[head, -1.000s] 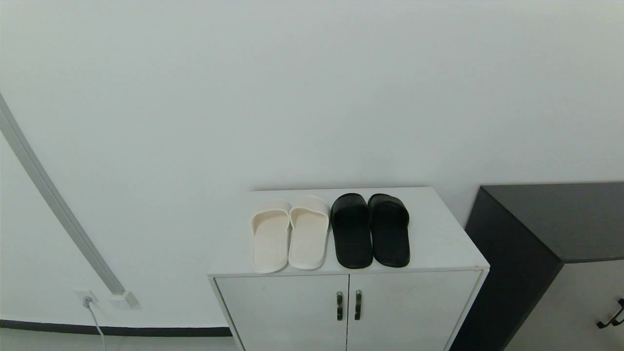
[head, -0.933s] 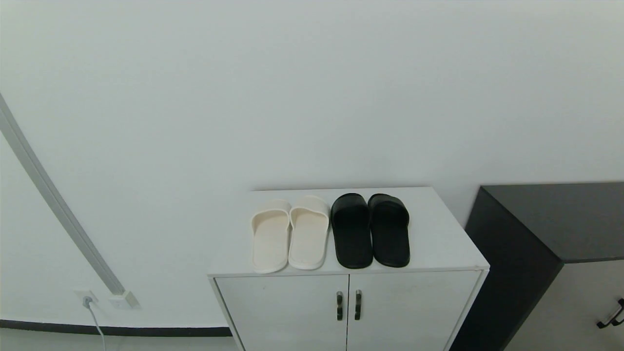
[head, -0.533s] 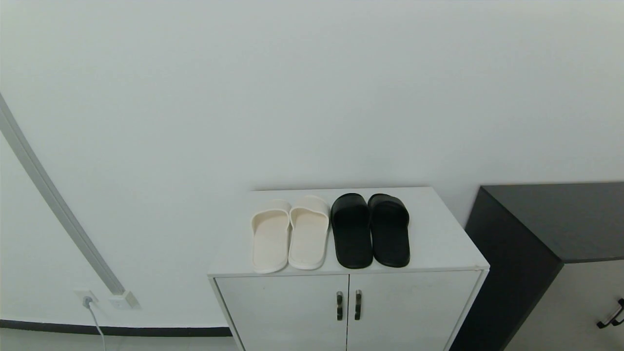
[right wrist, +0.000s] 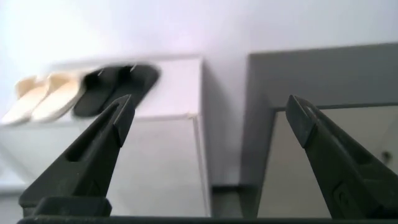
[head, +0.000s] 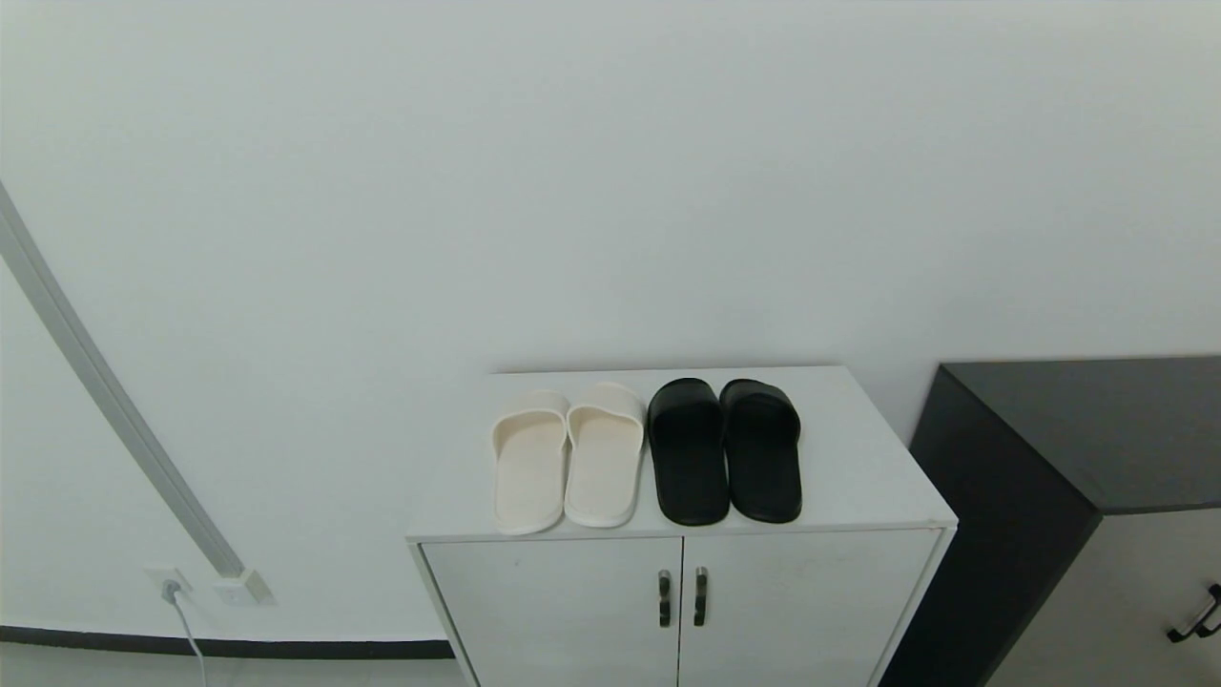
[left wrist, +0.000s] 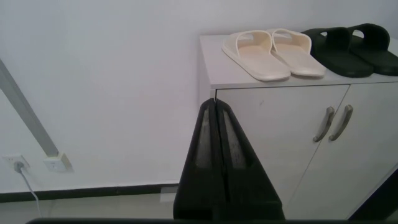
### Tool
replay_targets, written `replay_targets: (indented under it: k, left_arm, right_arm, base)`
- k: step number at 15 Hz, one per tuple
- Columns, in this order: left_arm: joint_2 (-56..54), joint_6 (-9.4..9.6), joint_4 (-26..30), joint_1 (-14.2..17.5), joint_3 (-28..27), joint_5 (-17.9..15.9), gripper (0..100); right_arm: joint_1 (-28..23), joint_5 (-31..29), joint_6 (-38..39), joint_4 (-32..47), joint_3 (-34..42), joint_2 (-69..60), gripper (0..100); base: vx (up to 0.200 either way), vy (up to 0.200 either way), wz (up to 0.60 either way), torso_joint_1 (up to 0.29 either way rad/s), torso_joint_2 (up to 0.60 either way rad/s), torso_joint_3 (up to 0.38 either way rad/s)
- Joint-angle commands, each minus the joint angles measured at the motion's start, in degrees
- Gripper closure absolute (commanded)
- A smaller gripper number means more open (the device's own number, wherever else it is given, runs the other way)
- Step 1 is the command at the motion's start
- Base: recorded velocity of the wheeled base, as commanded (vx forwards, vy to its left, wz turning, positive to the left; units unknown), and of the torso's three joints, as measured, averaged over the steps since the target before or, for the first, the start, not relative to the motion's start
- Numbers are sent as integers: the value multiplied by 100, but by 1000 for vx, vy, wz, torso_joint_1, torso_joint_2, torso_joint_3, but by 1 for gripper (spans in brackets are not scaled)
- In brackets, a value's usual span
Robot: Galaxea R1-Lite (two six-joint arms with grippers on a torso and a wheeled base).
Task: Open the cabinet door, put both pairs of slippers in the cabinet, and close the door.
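A white two-door cabinet [head: 534, 611] stands against the wall with both doors closed and two dark handles [head: 680, 597] at the middle seam. On its top lie a cream pair of slippers [head: 566, 457] and, to their right, a black pair [head: 726, 450]. In the left wrist view my left gripper [left wrist: 215, 104] is shut, fingers pressed together, in front of the cabinet's left door [left wrist: 273, 130], apart from it. In the right wrist view my right gripper [right wrist: 208, 102] is open wide, off the cabinet's right front corner [right wrist: 193, 118].
A dark grey cabinet [head: 1049, 477] stands just right of the white one, with a handle [head: 1197, 615] on its front. A wall socket with a plugged cable [head: 172, 592] and a slanted grey conduit [head: 105, 391] are on the wall to the left.
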Motion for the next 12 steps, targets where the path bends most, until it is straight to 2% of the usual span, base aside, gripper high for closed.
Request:
replay_targets:
  k: [1,3,4,7,8,10,12]
  left_arm:
    - [4,9,-1,1,1,2,100]
    - [4,9,-1,1,1,2,100]
    - [4,9,-1,1,1,2,100]
    - [4,9,-1,1,10,2,100]
    - [4,9,-1,1,1,2,100]
    - [4,9,-1,1,1,2,100]
    - [4,18,-1,1,1,2,100]
  right_arm:
    - [204,583,-40,-242,43,1890,0]
    - [705,443,-180,-1086,113,2716,0]
    - [1118,91,-163,-1499,70,3174,0]
    - [2726,-1183,461,-2211,-256,4158,0]
    - [3517,-1895,989,-2396,-581,4720,0]
    - [4124,-2396,1270,-2536,-1135,5424,0]
    - [4423,-2774,1516,-2606,-1732,6144,0]
  base:
    - [0,0,0,0,0,0]
    - [0,0,0,0,0,0]
    - [0,0,0,0,0,0]
    - [0,0,0,0,0,0]
    - [0,0,0,0,0,0]
    - [0,0,0,0,0,0]
    - [0,0,0,0,0,0]
